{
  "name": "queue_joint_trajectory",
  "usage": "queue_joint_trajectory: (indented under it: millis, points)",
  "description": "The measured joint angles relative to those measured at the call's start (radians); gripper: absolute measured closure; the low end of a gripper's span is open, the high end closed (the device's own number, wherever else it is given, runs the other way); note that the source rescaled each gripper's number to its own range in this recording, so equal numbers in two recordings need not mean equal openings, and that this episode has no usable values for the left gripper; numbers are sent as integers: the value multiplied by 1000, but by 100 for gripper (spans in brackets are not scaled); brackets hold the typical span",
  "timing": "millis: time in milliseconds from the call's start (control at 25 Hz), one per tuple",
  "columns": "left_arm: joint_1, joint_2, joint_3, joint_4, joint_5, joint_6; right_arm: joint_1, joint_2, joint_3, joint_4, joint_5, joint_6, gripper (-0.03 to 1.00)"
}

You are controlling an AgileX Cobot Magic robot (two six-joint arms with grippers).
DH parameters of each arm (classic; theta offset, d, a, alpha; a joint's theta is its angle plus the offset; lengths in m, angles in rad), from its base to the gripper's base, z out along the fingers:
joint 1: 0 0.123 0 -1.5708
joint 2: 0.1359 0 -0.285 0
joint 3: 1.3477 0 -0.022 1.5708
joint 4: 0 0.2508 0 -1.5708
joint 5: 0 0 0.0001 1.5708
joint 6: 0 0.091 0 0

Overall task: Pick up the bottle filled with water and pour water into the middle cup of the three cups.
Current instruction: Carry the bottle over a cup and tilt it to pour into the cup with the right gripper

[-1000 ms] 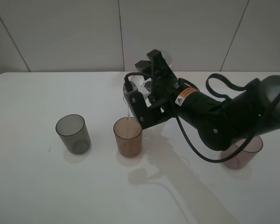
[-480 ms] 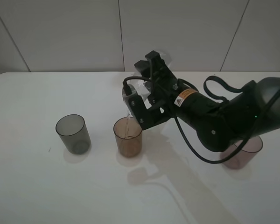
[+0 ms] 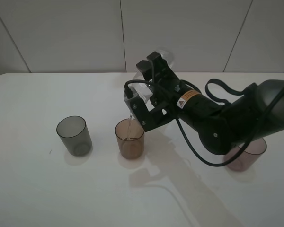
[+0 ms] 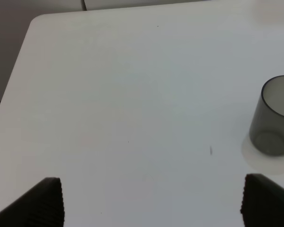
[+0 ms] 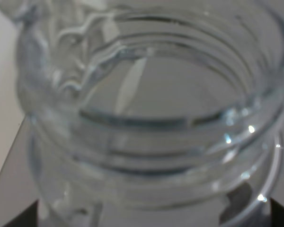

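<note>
In the exterior view my right gripper (image 3: 147, 91) is shut on the clear bottle (image 3: 141, 88). It holds the bottle tipped steeply, mouth down and to the left, above the amber-brown middle cup (image 3: 130, 140). A thin stream of water (image 3: 129, 121) runs from the mouth into that cup. The bottle's threaded neck (image 5: 151, 118) fills the right wrist view. The smoky grey cup (image 3: 74, 136) stands left of the middle cup and also shows in the left wrist view (image 4: 274, 118). The mauve-purple cup (image 3: 247, 154) stands at the right, partly behind my right arm. My left gripper (image 4: 154, 208) is open and empty.
The white table (image 3: 33, 189) ends at a tiled wall (image 3: 61, 33) at the back. My right arm (image 3: 227, 120) lies across the right half of the table, over the mauve cup. The table's far left corner (image 4: 35, 21) shows in the left wrist view.
The right gripper has tipped the bottle slightly further, its base rising a little. Water keeps running into the amber cup. The cups have not moved.
</note>
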Motion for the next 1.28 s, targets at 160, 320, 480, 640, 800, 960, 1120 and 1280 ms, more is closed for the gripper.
queue_joint_trajectory:
  millis: [160, 320, 480, 640, 800, 960, 1120, 1280]
  points:
    - [0, 0, 0, 0, 0, 0, 18, 0, 0, -2, -24, -20, 94]
    - [0, 0, 0, 0, 0, 0, 23, 0, 0, -6, -41, -23, 94]
    - [0, 0, 0, 0, 0, 0, 23, 0, 0, -6, -69, -24, 94]
    - [0, 0, 0, 0, 0, 0, 23, 0, 0, -6, -85, -26, 94]
    - [0, 0, 0, 0, 0, 0, 23, 0, 1, -6, -92, -59, 94]
    - [0, 0, 0, 0, 0, 0, 23, 0, 1, -4, -103, -68, 94]
    - [0, 0, 0, 0, 0, 0, 23, 0, 4, -3, -105, -74, 94]
    - [0, 0, 0, 0, 0, 0, 23, 0, 7, -3, -106, -90, 94]
